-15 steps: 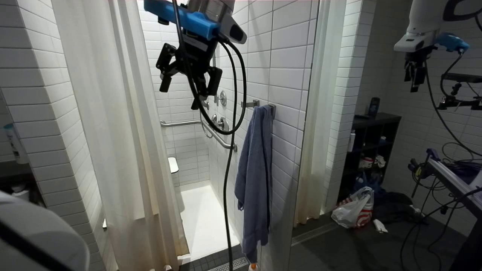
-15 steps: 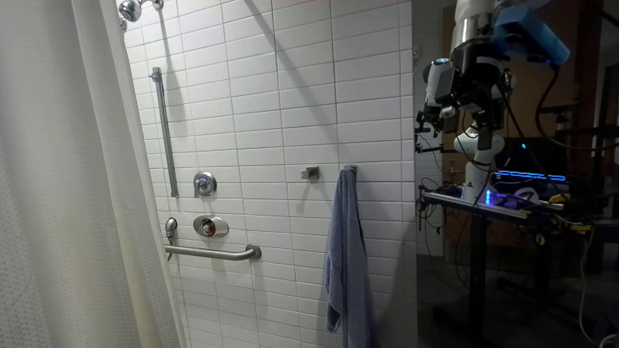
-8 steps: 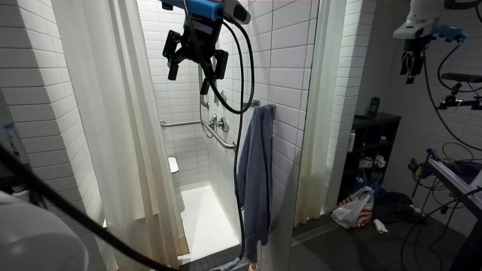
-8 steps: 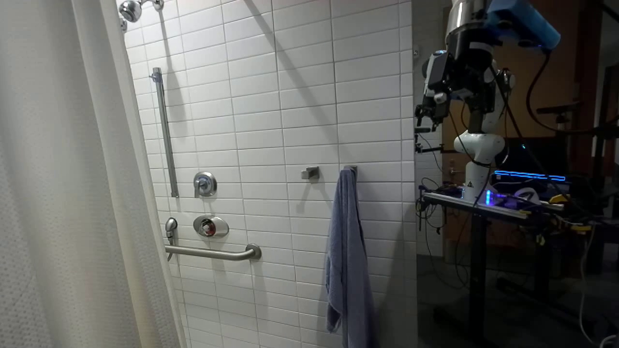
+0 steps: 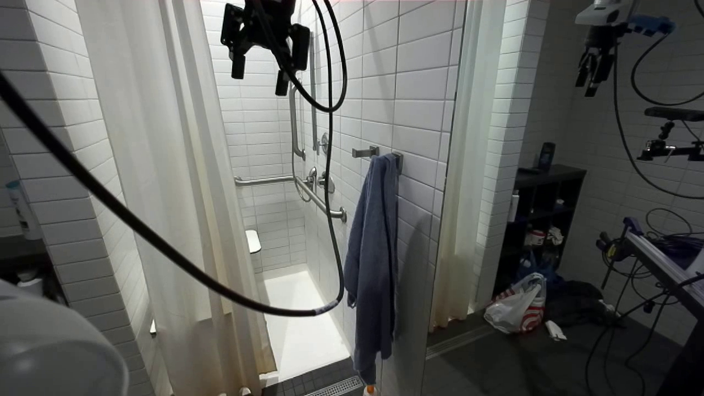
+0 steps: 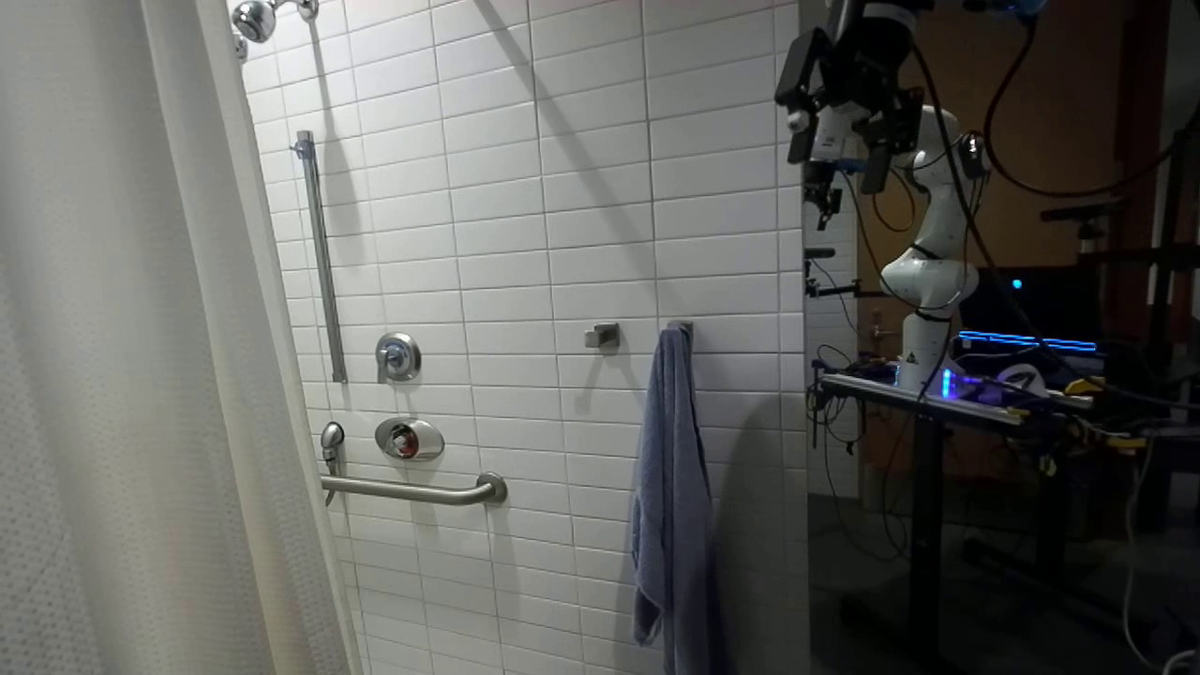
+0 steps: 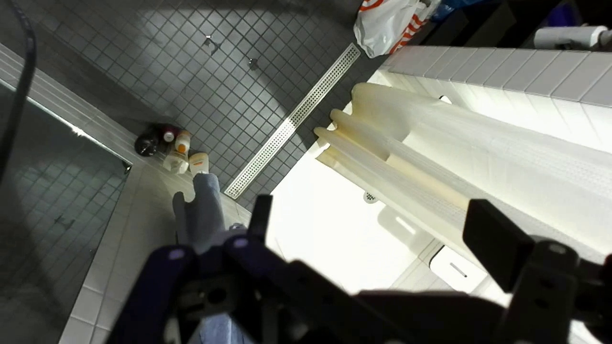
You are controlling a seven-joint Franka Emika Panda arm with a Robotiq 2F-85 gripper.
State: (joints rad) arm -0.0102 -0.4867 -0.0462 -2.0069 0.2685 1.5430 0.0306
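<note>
The towel hangs from a hook on the tiled wall, just beside a second hook. Higher up, the pincer hovers released and spread wide, apart from both towel and hanging curtain. A grab bar runs along the same wall. In the wrist view, bottles sit near the towel's lower end; a drain leads towards a bag.

Arm: white, rounded; black straps. Base, near tabletop edge: white, triangle-marked. Wrist housing: blue. Gripper: black, two-fingered. Cable: black, pale-banded.
</note>
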